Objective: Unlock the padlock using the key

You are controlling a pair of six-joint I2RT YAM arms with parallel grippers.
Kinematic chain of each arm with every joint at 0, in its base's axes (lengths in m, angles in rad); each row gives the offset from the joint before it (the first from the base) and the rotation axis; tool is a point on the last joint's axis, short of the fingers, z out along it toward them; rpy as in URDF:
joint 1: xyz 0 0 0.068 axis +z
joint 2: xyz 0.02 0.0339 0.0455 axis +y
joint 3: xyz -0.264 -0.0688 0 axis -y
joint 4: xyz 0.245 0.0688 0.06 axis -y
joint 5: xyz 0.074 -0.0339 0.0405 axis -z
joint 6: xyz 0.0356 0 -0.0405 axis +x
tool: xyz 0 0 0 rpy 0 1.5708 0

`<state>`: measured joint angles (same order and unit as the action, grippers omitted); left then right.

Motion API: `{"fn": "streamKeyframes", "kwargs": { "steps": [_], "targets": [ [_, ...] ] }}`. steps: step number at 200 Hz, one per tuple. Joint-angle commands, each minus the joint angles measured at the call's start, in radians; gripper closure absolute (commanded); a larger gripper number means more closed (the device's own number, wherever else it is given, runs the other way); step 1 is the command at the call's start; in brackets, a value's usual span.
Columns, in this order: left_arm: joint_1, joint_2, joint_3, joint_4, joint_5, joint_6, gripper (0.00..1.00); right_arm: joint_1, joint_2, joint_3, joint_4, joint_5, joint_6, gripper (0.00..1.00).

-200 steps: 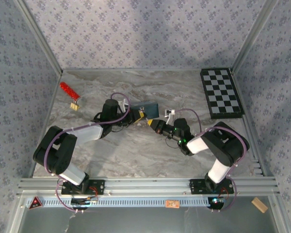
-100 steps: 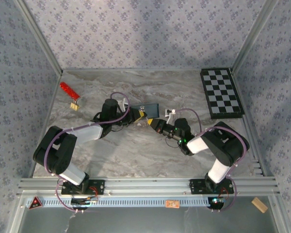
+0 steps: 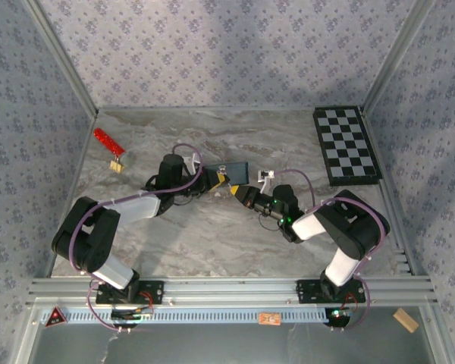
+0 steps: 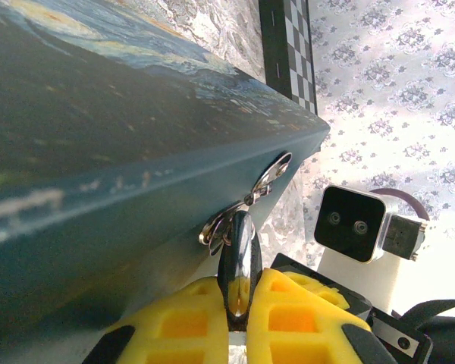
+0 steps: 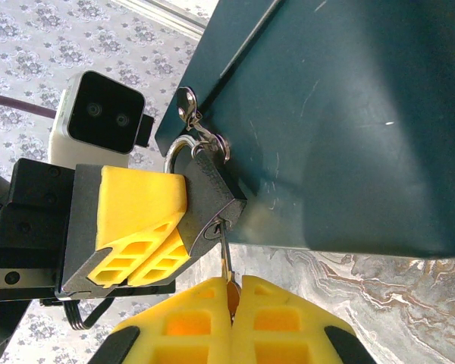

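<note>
Left claw point(image 4: 239, 294) is clamped on the padlock point(image 4: 239, 265). Its ribbed yellow pads point(image 4: 183, 322) squeeze the dark, glossy, rounded body from both sides.

In the right wrist view the padlock point(image 5: 212, 199) reads as dull grey metal with flat faces. Its thin silver shackle point(image 5: 174, 155) is looped through the silver hasp point(image 5: 205, 136) at the corner of the box point(image 5: 326, 114).

The box is a smooth teal slab with a painted, lightly scuffed surface and sharp edges.

Right claw point(image 5: 231, 303) is pressed together on the key point(image 5: 224, 250). An orange head shows between the yellow pads point(image 5: 280, 326). The thin, flat silver blade runs up to the bottom of the padlock, tip at the keyway. Can't tell how deep it sits.

From the top view, both claws meet mid-worktop at the near edge of the box point(image 3: 233, 170), left claw point(image 3: 216, 180) just beside right claw point(image 3: 237, 190). So the padlock hangs on the box hasp between them.

The worktop point(image 3: 212, 235) is a marble-pattern sheet, grey-beige and veined.

A black-and-white checkerboard point(image 3: 346, 144) lies flat at far right. A red strip point(image 3: 105, 139) with a small gold piece point(image 3: 117, 165) sits far left, well apart from the action.
</note>
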<state>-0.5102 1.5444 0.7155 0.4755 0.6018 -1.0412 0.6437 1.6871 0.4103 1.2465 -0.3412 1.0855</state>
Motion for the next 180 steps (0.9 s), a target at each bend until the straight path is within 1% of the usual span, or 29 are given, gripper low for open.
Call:
{"fn": "streamKeyframes", "kwargs": {
  "steps": [1,134,152,180],
  "targets": [
    [-0.009,-0.01,0.02,0.08,0.066,0.009,1.0,0.014,0.01,0.024,0.076,-0.038,0.004,1.0],
    [-0.007,-0.005,0.004,0.082,0.056,0.013,1.0,0.023,-0.006,0.012,0.075,-0.031,0.003,1.0],
    [-0.007,-0.001,0.007,0.087,0.065,0.009,1.0,0.024,-0.009,0.013,0.051,-0.027,-0.011,1.0],
    [-0.008,-0.006,0.007,0.086,0.073,0.01,1.0,0.002,-0.002,0.01,0.061,-0.044,-0.018,1.0]
  ]
}}
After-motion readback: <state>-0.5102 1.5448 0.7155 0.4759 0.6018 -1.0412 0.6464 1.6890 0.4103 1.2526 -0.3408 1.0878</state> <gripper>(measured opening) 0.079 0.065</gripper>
